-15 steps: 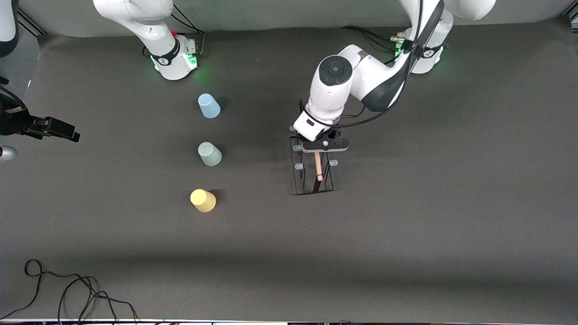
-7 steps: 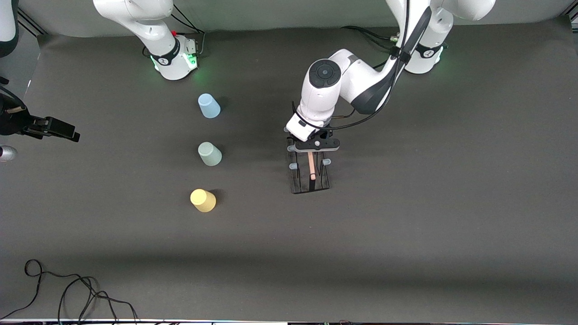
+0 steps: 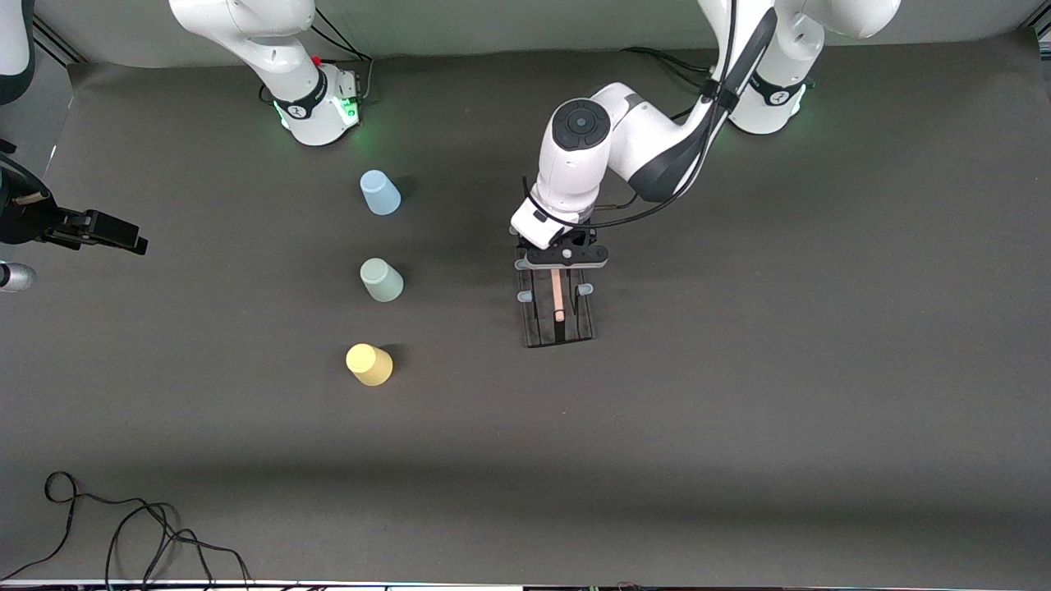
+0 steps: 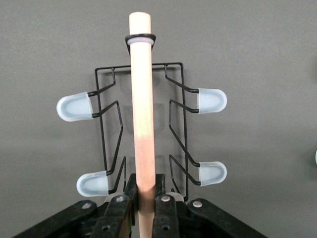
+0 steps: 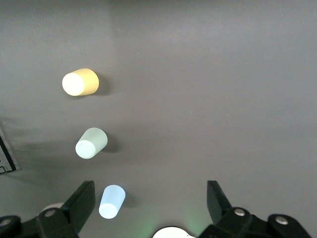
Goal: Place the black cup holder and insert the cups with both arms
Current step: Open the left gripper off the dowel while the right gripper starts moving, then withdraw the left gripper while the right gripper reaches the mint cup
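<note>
Since a second ago your left tool [image 3: 562, 261] has carried the black cup holder [image 3: 557, 316], clamped by its wooden handle [image 4: 142, 114], toward the cups [image 3: 381, 279]. Your right tool [image 5: 151, 201] waits wide open above them. The handle's long axis points toward the front camera.

2 white jointed arms [image 3: 608, 139], black joint bands, green-lit bases [image 3: 316, 111], black cables, black screw-studded grippers [image 3: 562, 256]

The three cups [image 3: 380, 279] stand in a row toward the right arm's end, well apart from the cup holder [image 3: 557, 310].
</note>
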`<act>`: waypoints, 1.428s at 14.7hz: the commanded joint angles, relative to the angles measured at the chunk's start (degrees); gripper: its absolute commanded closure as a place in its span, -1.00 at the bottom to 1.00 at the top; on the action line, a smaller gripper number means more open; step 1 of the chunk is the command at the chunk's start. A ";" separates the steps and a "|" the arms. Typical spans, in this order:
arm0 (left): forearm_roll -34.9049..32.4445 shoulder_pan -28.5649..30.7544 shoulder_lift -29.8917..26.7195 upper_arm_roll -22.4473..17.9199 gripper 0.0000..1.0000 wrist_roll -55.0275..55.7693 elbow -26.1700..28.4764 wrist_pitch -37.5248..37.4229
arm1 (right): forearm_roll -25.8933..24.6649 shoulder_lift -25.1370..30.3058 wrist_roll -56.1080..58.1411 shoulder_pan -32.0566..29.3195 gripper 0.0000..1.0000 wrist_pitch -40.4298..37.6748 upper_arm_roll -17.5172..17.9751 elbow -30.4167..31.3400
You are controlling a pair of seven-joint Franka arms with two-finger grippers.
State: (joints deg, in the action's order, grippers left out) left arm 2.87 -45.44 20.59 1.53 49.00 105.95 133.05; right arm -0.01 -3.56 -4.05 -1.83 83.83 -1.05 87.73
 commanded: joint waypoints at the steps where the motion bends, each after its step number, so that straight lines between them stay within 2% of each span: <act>1: -0.67 -1.23 0.06 -1.00 1.00 1.18 -0.48 0.37 | 0.27 -0.22 0.27 0.43 -1.00 -1.03 -0.18 -0.54; 2: -0.67 -1.23 0.42 -1.00 0.62 1.18 -0.57 0.45 | 0.27 -0.22 0.27 0.51 -1.00 -1.12 -0.18 -0.54; 3: -0.67 -1.23 0.77 -0.91 -0.38 0.92 -0.57 0.89 | 0.27 -0.13 0.18 0.60 -1.00 -1.12 -0.18 -0.02; 4: -0.67 -1.23 0.86 -1.00 -0.99 0.31 -0.57 1.68 | 0.27 0.13 0.10 0.69 -1.00 -1.12 -0.09 0.51; 9: -0.76 2.01 -2.73 -1.44 -1.00 -1.18 -0.57 0.28 | 0.97 0.22 -8.06 3.58 -1.00 -1.12 0.09 1.74; 11: -0.68 4.82 -6.33 -1.44 -1.00 -4.16 -0.92 -4.88 | 1.06 0.75 -12.80 6.13 -1.00 -0.86 0.09 3.66; 15: -0.76 13.77 -11.00 -1.44 -1.00 -12.15 -4.52 -16.76 | 1.15 1.97 -14.84 7.90 -0.99 0.02 0.35 6.56; 17: -0.76 17.39 -11.27 -1.62 -1.00 -14.28 -5.93 -17.30 | 1.32 3.56 -18.42 9.90 -0.99 2.56 0.44 10.16; 19: -2.68 21.78 -11.62 -1.62 -1.00 -16.47 -5.93 -17.12 | 1.94 3.22 -26.24 12.89 -0.99 5.11 0.44 11.67; 21: -3.40 26.61 -12.32 -1.44 -1.00 -21.46 -5.84 -17.30 | 2.03 2.86 -28.02 15.01 -0.99 7.92 0.35 13.68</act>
State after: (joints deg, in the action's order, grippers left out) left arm 0.61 -23.00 8.76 -0.73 31.63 100.58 116.70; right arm 1.39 -2.21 -28.24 10.83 88.41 -0.36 97.60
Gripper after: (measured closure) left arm 0.000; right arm 0.000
